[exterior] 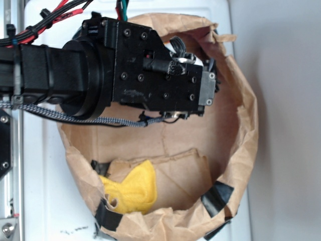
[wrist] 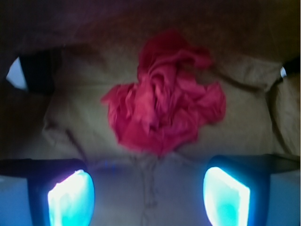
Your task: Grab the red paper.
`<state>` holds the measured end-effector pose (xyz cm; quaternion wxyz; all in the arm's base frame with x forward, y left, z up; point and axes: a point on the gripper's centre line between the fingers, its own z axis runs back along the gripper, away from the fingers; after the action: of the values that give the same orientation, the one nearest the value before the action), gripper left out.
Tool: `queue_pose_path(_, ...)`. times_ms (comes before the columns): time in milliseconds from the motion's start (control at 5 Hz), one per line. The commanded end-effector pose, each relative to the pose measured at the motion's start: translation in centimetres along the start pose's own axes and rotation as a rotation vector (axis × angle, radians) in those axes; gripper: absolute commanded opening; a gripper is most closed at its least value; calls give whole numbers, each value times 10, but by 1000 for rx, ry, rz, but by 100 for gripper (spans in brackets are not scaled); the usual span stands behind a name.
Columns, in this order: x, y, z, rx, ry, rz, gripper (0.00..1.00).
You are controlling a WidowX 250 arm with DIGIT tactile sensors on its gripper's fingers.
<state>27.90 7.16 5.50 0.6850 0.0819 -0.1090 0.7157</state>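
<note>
In the wrist view the red paper [wrist: 162,106] sat at the centre of the frame, a crumpled wad resting on the brown floor of the paper bag [wrist: 70,122]. The gripper [wrist: 148,197] was spread wide: its two glowing pale blue fingertips [wrist: 70,200] stood at the lower left and lower right of the frame, well apart, with bare bag floor between them and nothing held. The wad lay above the gap between them, touching neither. In the exterior view the black arm [exterior: 125,65] reached in from the upper left and covered the upper part of the bag's opening, hiding the red paper beneath it. A yellow cloth [exterior: 131,193] lay inside the bag at lower centre-left, near a strip of black tape [exterior: 216,197] on the rim at lower left.
</note>
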Motion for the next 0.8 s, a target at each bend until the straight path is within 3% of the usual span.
queue_pose_path(0, 17, 13, 9, -29, -18, 17, 100)
queue_pose_path(600, 27, 29, 18, -16, 12, 5, 100)
